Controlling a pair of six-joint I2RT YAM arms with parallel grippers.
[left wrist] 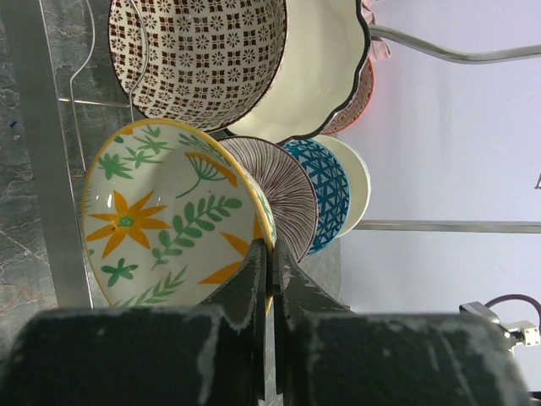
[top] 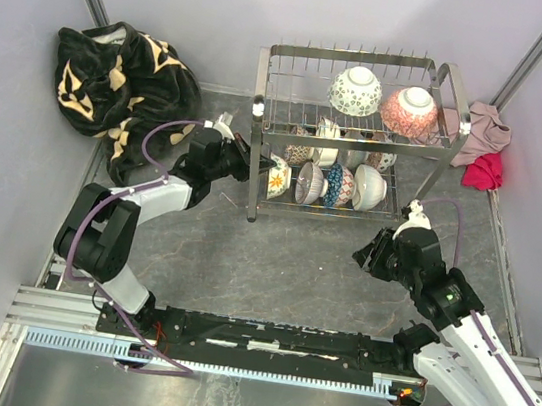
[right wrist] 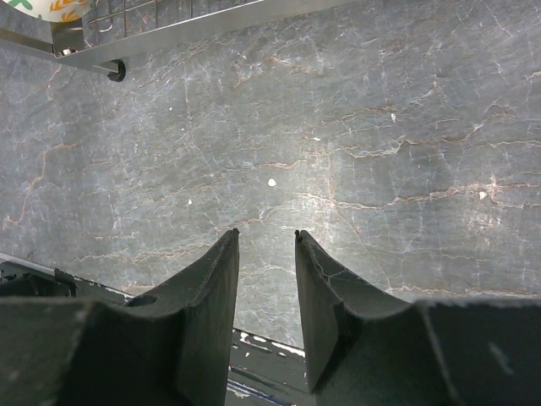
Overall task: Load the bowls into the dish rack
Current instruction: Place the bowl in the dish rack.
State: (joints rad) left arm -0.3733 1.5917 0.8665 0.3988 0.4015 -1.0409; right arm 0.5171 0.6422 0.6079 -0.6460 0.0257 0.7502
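The left gripper (left wrist: pixel 269 254) has its jaws pinched on the rim of the floral bowl (left wrist: pixel 161 220), at the left end of the dish rack (top: pixel 262 111), lower tier. The right gripper (right wrist: pixel 266 233), jaws apart and empty, hangs before the rack. No bowl shows outside it; only release seems left.

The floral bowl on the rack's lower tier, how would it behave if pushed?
Glossy glaze on the floral bowl suggests it is stiff, slippery, probably chip-prone. Standing on edge beside the striped bowl, it may tip or rock.

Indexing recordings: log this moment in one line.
left tool: shut on floral bowl rim, lower tier of rack | right tool: open, empty, over table | bowls on both tiers
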